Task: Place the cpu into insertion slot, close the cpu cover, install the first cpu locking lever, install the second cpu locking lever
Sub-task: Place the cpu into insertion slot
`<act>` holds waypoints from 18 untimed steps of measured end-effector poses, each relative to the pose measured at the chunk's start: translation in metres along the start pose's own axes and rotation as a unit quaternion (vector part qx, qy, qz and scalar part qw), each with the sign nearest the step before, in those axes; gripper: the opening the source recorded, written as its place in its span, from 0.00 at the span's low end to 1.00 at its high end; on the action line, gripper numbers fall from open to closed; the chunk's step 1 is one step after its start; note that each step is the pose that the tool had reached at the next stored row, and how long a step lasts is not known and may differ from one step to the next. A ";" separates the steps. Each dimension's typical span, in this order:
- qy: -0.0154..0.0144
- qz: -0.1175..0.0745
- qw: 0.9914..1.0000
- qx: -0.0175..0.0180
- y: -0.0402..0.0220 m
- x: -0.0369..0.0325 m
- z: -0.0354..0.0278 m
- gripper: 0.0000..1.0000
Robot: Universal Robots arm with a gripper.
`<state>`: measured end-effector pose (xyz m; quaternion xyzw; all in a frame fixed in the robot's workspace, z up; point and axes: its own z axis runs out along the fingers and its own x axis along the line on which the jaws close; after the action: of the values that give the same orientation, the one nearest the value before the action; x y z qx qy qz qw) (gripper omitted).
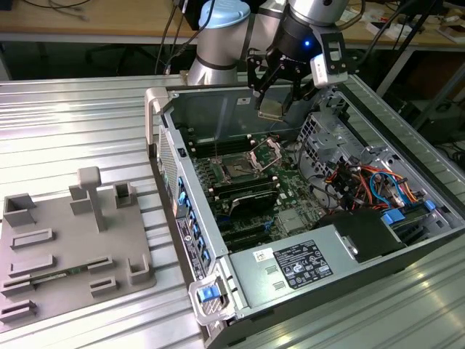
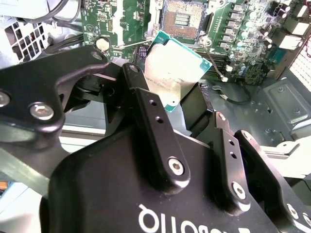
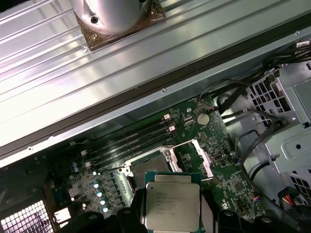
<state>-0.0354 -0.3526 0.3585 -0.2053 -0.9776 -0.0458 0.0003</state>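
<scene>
While the socket (image 1: 237,166) sits open mid-frame in the exterior view, the hand (image 1: 278,96), upper centre, pinches the chip (image 1: 270,109) between its fingers.

Arm (image 1: 218,54): silver tubes, pale-blue joint cap (image 1: 221,13). Black wrist section, blue light (image 1: 306,41). White camera box (image 1: 330,65) on side. Gripper (image 2: 167,90) black, linked jaws, two holes per link, silver screws, white lettering on body.

Insertion slot (image 3: 146,171) partly behind the cpu (image 3: 172,206) in the first wrist view
</scene>
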 end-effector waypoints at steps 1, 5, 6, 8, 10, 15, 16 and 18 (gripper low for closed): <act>0.000 0.001 1.000 0.000 0.0000 0.0000 0.0000 0.55; 0.000 0.005 1.000 0.000 0.0000 0.0000 0.0000 0.55; -0.001 0.006 1.000 0.000 0.0000 0.0001 0.0000 0.55; -0.001 0.008 1.000 0.000 0.0000 0.0001 0.0000 0.55; -0.001 0.010 1.000 0.000 0.0000 0.0001 0.0000 0.55; -0.001 0.017 1.000 0.000 -0.0001 0.0001 0.0000 0.55; -0.002 0.018 1.000 0.000 -0.0001 0.0001 0.0000 0.55; -0.002 0.019 1.000 0.000 -0.0001 0.0001 0.0000 0.55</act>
<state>-0.0355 -0.3526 0.3585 -0.2239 -0.9735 -0.0457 -0.0006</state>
